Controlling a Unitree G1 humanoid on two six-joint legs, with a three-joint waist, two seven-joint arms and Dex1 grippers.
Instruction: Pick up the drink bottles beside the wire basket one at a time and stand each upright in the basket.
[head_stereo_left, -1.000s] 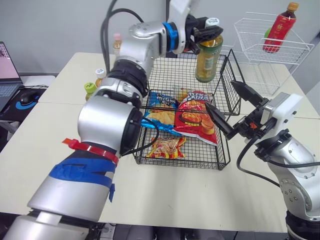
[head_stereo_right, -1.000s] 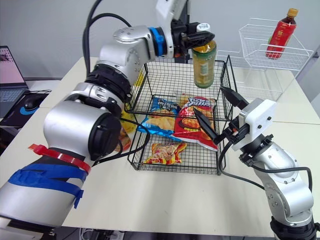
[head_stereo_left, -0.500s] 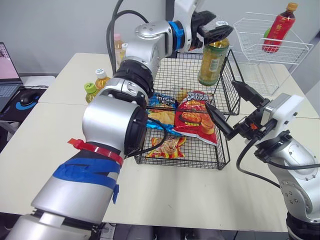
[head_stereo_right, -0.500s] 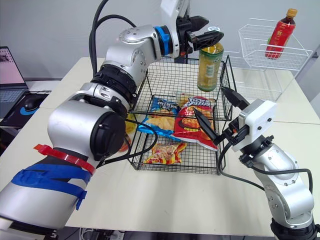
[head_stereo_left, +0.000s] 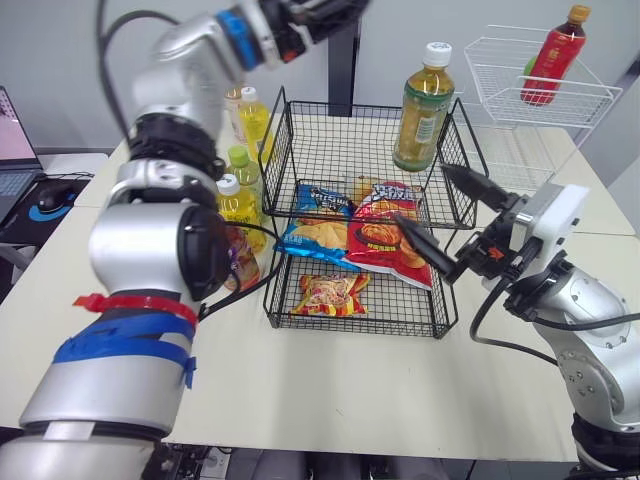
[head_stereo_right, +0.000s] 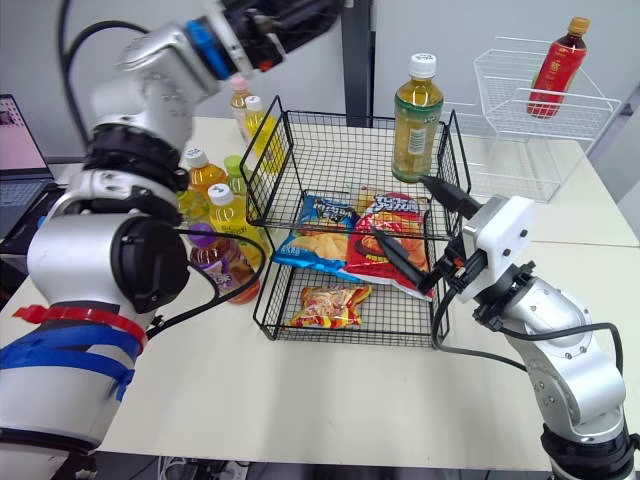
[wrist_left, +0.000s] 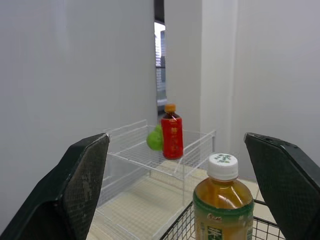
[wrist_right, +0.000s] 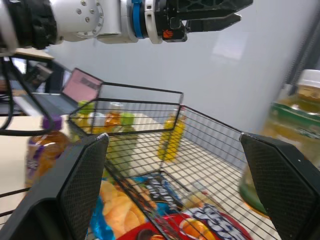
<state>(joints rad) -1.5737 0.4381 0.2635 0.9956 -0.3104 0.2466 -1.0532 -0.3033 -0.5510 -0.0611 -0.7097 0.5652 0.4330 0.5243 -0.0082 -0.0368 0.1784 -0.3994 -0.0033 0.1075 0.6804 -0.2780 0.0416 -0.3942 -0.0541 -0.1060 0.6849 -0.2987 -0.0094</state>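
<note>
The left gripper (wrist_right: 246, 10) no longer holds the green tea bottle (head_stereo_left: 420, 110): its fingers (wrist_left: 80, 185) are now spread wide apart and empty. The bottle, which was hanging in the grip above the black wire basket (head_stereo_left: 272, 150), now stands upright on its own in the back right corner of the basket's upper tier. The left arm has swung up and away towards the robot's left, so the gripper now sits high above the basket's back left side, well apart from the bottle.
</note>
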